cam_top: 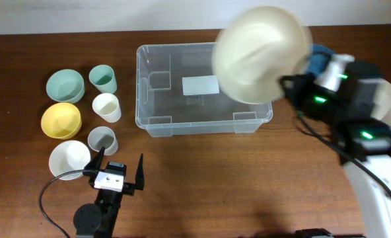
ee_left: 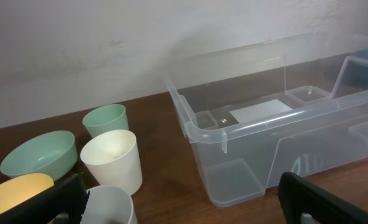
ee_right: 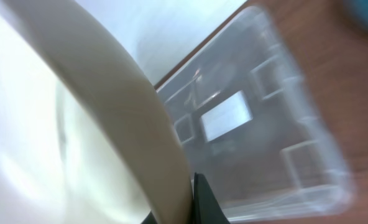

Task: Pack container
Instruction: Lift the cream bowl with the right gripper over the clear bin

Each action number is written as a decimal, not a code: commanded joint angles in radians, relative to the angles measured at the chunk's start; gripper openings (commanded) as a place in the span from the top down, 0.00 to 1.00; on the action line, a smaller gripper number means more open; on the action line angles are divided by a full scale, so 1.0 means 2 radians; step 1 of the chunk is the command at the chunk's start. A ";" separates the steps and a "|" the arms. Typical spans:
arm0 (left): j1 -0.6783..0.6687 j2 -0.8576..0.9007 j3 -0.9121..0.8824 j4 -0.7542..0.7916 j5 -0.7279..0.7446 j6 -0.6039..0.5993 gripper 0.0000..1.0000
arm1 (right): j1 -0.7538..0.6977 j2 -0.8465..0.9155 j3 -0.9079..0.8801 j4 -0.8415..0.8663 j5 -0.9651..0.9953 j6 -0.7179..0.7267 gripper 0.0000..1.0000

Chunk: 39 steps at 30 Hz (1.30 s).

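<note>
Bowls, three, stood in a column at the left of the desk (cam_top: pixel 248 192): green bowl (cam_top: pixel 65 85) farthest, yellow bowl (cam_top: pixel 61 119) in the middle, white bowl (cam_top: pixel 69 159) nearest. Cups, three, stood just right of them, each upright and apart: green cup (cam_top: pixel 104 79), white cup (cam_top: pixel 107 107), grey cup (cam_top: pixel 103 139). Left fingers (cam_top: pixel 140 175) were spread wide and empty, raised over the desk just beside the white bowl and grey cup. Container (cam_top: pixel 202 89) sat upright and open at the desk's centre, holding nothing but the label (cam_top: pixel 201 85) on its base. Cream bowl (cam_top: pixel 261 53) hung tilted over the container's far right corner, its outline blurred. Right fingers (ee_right: pixel 202 202) were clamped on its rim.

Hazards, as judged:
- A rim grip on a tilted bowl gives little hold, so the bowl could slip out and land on the container's edge or outside it.
- A low descent could strike the right wall and shove the light container across the desk.
- A release on edge could leave the bowl leaning, taking room the other pieces need.
</note>
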 commanded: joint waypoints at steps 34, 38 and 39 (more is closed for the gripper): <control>0.003 -0.005 -0.001 -0.003 -0.003 0.008 0.00 | 0.192 0.239 0.015 0.183 0.188 0.055 0.96; 0.003 -0.005 -0.001 -0.003 -0.004 0.008 0.00 | 0.194 0.252 0.015 0.189 0.187 0.063 0.96; 0.003 -0.005 -0.001 -0.003 -0.004 0.008 0.00 | 0.195 0.256 0.015 0.193 0.186 0.070 0.96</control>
